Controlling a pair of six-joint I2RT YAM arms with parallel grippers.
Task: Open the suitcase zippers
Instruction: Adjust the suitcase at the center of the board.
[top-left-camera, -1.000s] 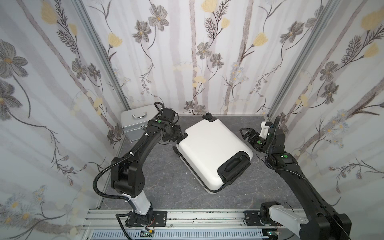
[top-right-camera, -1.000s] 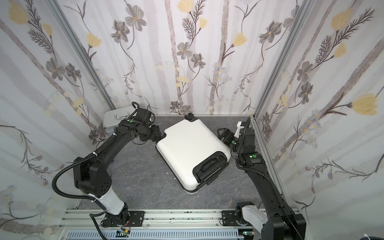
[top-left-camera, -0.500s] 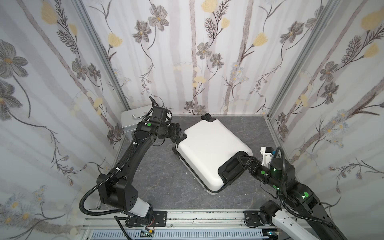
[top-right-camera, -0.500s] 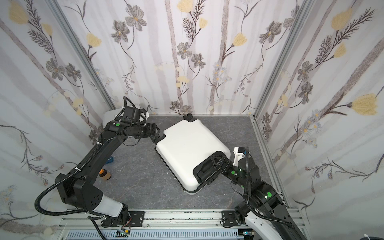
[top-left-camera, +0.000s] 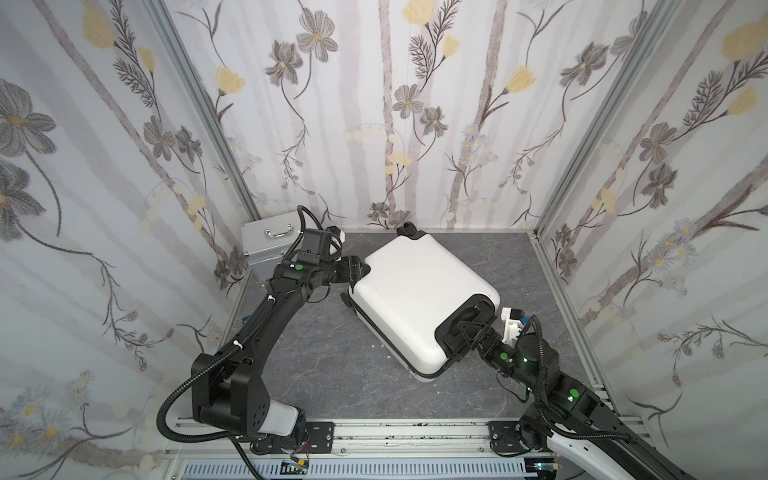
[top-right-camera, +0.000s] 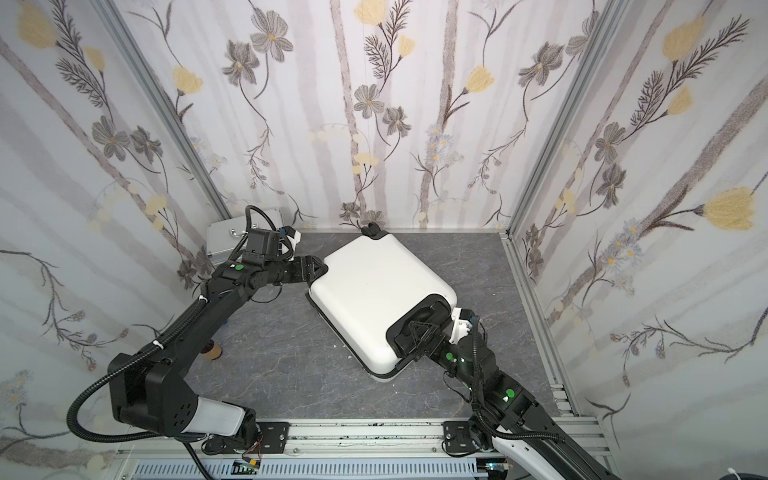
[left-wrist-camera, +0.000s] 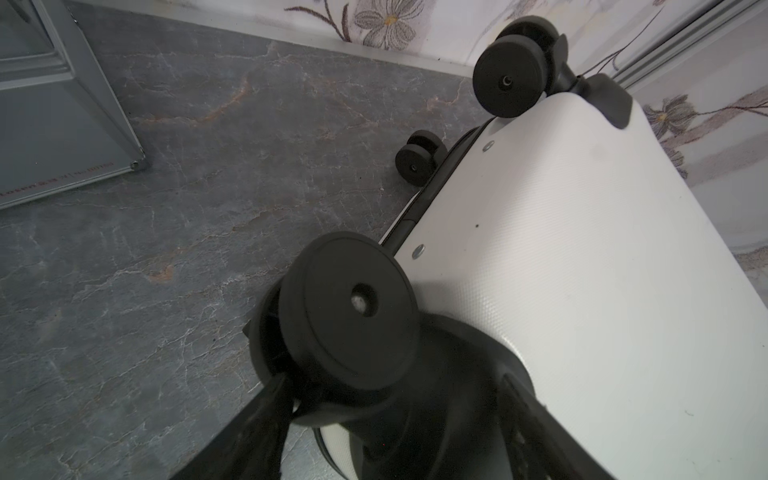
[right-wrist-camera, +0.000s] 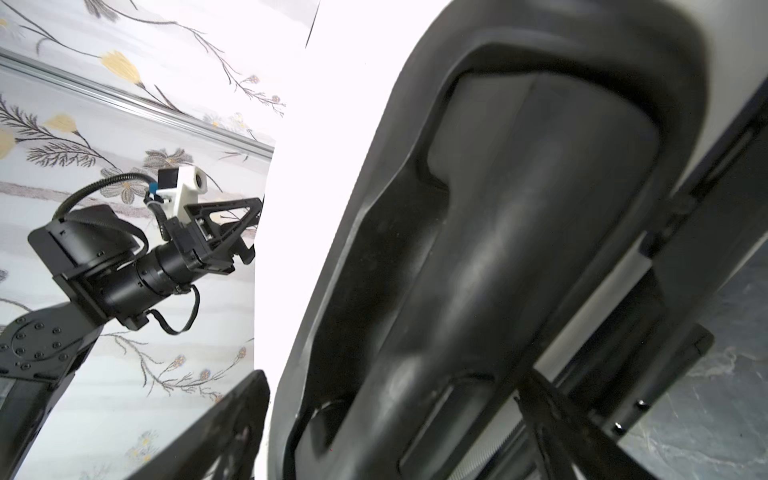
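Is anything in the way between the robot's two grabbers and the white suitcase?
Nothing visible. The left gripper sits at a wheel of the suitcase, fingers either side of it; the right gripper is at the black handle.

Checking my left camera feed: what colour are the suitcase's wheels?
Black; the nearest wheel of the suitcase shows best in the left wrist view.

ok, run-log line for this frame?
suitcase: lying flat, closed | left gripper: astride corner wheel, grip unclear | right gripper: open, astride handle | zippers: untouched
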